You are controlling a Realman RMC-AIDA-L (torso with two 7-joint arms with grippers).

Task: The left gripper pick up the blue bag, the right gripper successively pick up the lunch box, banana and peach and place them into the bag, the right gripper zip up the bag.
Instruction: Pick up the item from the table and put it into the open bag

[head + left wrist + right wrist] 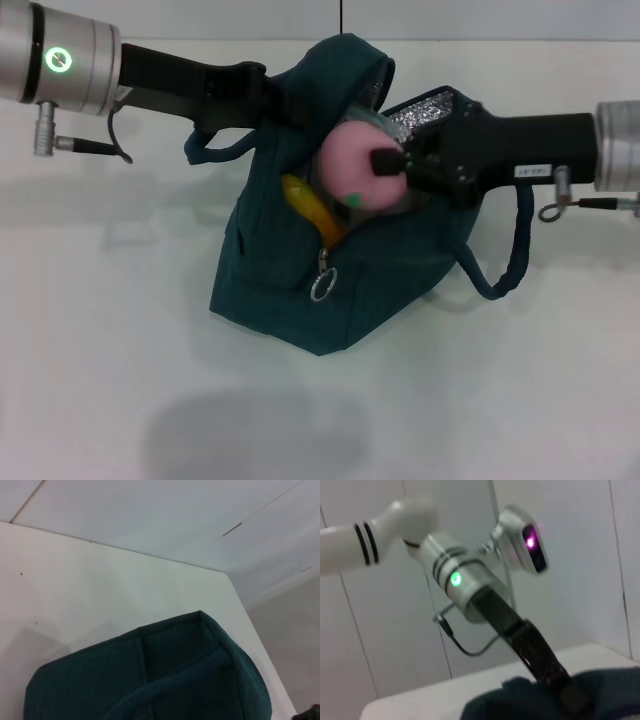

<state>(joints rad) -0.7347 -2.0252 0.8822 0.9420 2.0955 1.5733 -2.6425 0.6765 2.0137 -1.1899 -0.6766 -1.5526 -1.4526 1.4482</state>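
Head view gives you the clearest read: the blue bag (345, 285) rests on the white table (100, 380), held by the left gripper (290, 105), whose fingers are closed on the fabric at the bag's upper rim, so the bag sits tilted with its mouth facing up toward the camera and its bottom corner pointing down toward you. One padded handle (505, 265) loops loose on the bag's right side, and the metal ring zipper pull (323, 285) dangles down the front. Your right gripper (390, 165) reaches in from the right and has its fingers clamped on the peach (355, 170), which sits right at the bag's opening with its small green leaf mark on the lower side. Beside and just below the peach, the banana (315, 210) lies inside the bag, its long axis running diagonally from upper left to lower right, only its middle stretch showing. Behind the peach you can make out a clear edge of the lunch box (365, 112) against the silver foil lining (430, 108). From the left wrist view you see the bag's teal fabric, the white table and the walls; from the right wrist view, the left arm's green-lit wrist (455, 579) above dark fabric.
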